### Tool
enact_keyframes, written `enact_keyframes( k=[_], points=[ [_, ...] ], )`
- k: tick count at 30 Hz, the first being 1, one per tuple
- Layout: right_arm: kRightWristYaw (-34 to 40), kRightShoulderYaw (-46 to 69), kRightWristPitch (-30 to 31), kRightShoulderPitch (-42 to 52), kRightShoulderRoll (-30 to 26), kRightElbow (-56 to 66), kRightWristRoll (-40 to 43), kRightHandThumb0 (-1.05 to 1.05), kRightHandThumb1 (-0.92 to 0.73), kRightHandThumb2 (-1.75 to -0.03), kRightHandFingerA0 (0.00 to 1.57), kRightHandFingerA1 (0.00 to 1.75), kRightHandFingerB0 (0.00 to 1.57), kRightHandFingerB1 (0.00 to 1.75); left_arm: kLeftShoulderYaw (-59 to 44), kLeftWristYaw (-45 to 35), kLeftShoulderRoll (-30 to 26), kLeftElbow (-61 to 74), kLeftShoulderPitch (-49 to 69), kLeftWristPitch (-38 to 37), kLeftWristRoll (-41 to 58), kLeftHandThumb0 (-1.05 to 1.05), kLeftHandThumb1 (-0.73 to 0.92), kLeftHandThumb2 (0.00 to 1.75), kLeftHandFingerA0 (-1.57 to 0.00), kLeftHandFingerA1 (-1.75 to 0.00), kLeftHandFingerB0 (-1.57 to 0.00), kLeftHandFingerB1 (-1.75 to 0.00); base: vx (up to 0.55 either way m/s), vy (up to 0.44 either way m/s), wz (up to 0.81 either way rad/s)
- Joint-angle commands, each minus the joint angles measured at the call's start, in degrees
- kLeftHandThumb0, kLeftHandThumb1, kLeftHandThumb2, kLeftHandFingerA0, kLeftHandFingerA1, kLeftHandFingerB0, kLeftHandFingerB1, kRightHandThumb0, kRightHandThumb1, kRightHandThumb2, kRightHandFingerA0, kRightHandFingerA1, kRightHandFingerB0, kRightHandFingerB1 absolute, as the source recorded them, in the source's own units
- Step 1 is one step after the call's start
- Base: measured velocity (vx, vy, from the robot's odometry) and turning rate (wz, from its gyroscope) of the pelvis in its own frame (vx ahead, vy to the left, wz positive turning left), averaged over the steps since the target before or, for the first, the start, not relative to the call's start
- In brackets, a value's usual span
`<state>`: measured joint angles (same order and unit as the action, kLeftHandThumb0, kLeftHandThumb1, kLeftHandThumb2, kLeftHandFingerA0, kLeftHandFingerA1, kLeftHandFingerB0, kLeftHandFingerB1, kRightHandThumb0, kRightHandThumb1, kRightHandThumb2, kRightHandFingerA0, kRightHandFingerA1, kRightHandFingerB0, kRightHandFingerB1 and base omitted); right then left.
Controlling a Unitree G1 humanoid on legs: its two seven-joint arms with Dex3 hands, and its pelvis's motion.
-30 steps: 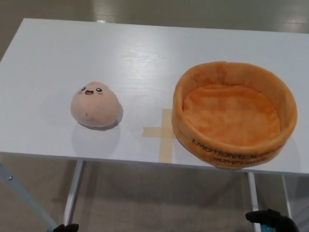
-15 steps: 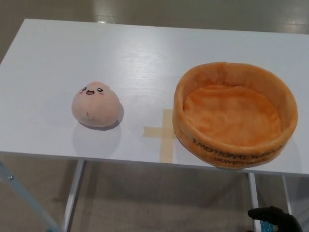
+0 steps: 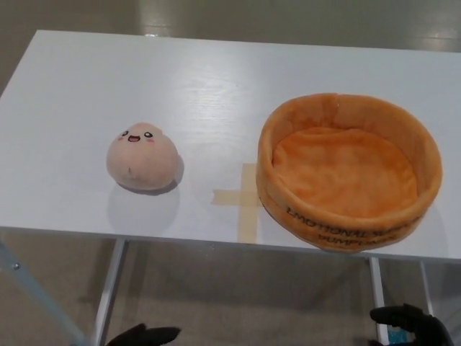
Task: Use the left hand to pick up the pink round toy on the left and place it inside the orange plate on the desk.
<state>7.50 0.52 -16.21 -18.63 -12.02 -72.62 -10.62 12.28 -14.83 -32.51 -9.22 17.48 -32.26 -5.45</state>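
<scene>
Plate: dark lettering in two lines on outer front wall, upright from this view, partly legible: "EMOTIONAL S…" over "DUMPL…". No other text.

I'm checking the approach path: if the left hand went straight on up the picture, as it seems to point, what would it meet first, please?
Probably the white table's near edge, since the left hand looks lower than the tabletop; the pink round toy lies just beyond. Depth is unclear.

toy: pale pink, black eyes, rosy cheek spots | plate: orange plush, dark lettering on outer wall | table: white | tape cross: tan | hands: black
</scene>
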Motion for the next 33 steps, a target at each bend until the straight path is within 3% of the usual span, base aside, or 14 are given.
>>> enact_keyframes(
  k=[1, 5, 6, 10, 11, 18, 20, 21, 24, 25, 26, 27, 28, 33],
  points=[
    [-0.92, 0.15, 0.47, -0.26, -0.37, -0.71, 0.36, -0.20, -0.57, -0.56, 0.50, 0.85, 0.44, 0.73, 1.12, -11.85, -5.95, 19.21, 3.61, -2.65, 14.74, -0.25, 0.35, 0.90, -0.09, -0.51, -0.09, -0.50, 0.00, 0.000, 0.00],
    [-0.49, -0.30, 0.48, -0.57, -0.33, -0.77, -0.15, -0.21, -0.56, -0.57, 0.51, 0.85, 0.46, 0.74, -1.63, -11.26, -7.15, 25.18, 2.55, -3.20, 17.31, -0.28, 0.38, 0.91, -0.02, -0.52, 0.00, -0.46, 0.00, 0.000, 0.00],
    [-0.56, -0.16, 0.45, -0.58, -0.27, -0.77, 0.01, -0.19, -0.56, -0.58, 0.50, 0.85, 0.45, 0.74, -1.95, -11.16, -7.12, 25.70, 2.32, -3.29, 17.51, -0.42, 0.50, 0.55, -0.05, -0.28, -0.19, -0.28, 0.00, 0.000, 0.00],
    [-1.15, -0.09, 0.05, -0.52, -0.35, -0.57, 0.19, -0.18, -0.55, -0.59, 0.49, 0.84, 0.45, 0.74, -4.87, -10.34, -6.11, 26.80, -2.01, -2.20, 17.70, -0.46, 0.50, 0.56, 0.00, -0.22, -0.12, -0.26, 0.00, 0.000, 0.00],
    [-1.31, -0.07, 0.13, -0.50, -0.37, -0.56, 0.24, -0.20, -0.55, -0.59, 0.50, 0.85, 0.45, 0.74, -5.84, -9.48, -5.53, 26.29, -3.97, -1.84, 16.71, -0.45, 0.31, 0.69, 0.00, -0.19, -0.02, -0.30, 0.00, 0.000, 0.00],
    [-1.57, -0.14, -0.32, -0.26, -0.46, -0.66, 0.17, -0.21, -0.54, -0.61, 0.50, 0.85, 0.46, 0.76, -9.73, -8.30, -3.37, 20.87, -17.19, 3.11, 11.82, -0.50, 0.29, 0.61, 0.00, -0.01, -0.10, -0.13, 0.00, 0.000, 0.00],
    [-1.85, -0.04, -0.27, -0.25, -0.45, -0.66, 0.31, -0.20, -0.54, -0.61, 0.49, 0.85, 0.46, 0.75, -9.98, -8.18, -3.07, 19.14, -19.97, 3.91, 10.50, -0.50, 0.29, 0.62, 0.00, -0.02, -0.09, -0.12, 0.00, 0.000, 0.00],
    [-1.93, -0.01, -0.28, -0.24, -0.44, -0.68, 0.35, -0.19, -0.53, -0.61, 0.50, 0.86, 0.46, 0.75, -9.96, -8.09, -2.83, 17.39, -22.19, 4.45, 9.54, -0.38, 0.26, 0.63, 0.00, -0.12, -0.03, -0.20, 0.00, 0.000, 0.00],
    [-2.04, -0.07, -0.34, -0.26, -0.47, -0.66, 0.26, -0.19, -0.53, -0.61, 0.50, 0.85, 0.46, 0.75, -9.51, -7.97, -2.38, 12.05, -27.86, 5.21, 6.86, -0.30, 0.24, 0.62, 0.00, -0.12, 0.00, -0.22, 0.00, 0.000, 0.00],
    [-2.05, -0.09, -0.37, -0.31, -0.47, -0.69, 0.23, -0.19, -0.53, -0.61, 0.50, 0.85, 0.46, 0.75, -9.39, -7.84, -2.36, 10.90, -29.10, 5.39, 5.90, -0.30, 0.24, 0.62, 0.00, -0.12, 0.00, -0.22, 0.00, 0.000, 0.00],
    [-1.99, -0.27, -0.11, -0.46, -0.52, -0.76, 0.02, -0.20, -0.55, -0.59, 0.49, 0.84, 0.47, 0.75, -9.02, -7.46, -2.39, 8.82, -31.35, 5.58, 3.78, -0.24, 0.44, 0.53, 0.00, 0.00, -0.01, -0.25, 0.00, 0.000, 0.00],
    [-1.95, -0.38, 0.10, -0.53, -0.56, -0.79, -0.11, -0.20, -0.55, -0.59, 0.49, 0.84, 0.47, 0.75, -8.82, -7.29, -2.40, 7.89, -32.29, 5.55, 2.84, -0.24, 0.44, 0.53, 0.00, 0.00, -0.01, -0.25, 0.00, 0.000, 0.00],
    [-2.06, -0.42, 0.25, -0.59, -0.58, -0.87, -0.13, -0.19, -0.54, -0.59, 0.49, 0.84, 0.46, 0.75, -7.98, -5.91, -2.58, 5.10, -35.10, 5.57, -1.29, -0.26, 0.23, 0.60, 0.00, -0.10, 0.00, -0.20, 0.00, 0.000, 0.00],
    [-2.29, -0.96, 0.42, -0.09, -0.74, -0.92, -0.57, -0.20, -0.56, -0.59, 0.49, 0.83, 0.46, 0.73, -5.56, -1.90, -2.32, -1.76, -40.76, 4.30, -9.69, -0.26, 0.21, 0.57, 0.00, -0.03, 0.00, -0.13, 0.00, 0.000, 0.00]
  ],
)
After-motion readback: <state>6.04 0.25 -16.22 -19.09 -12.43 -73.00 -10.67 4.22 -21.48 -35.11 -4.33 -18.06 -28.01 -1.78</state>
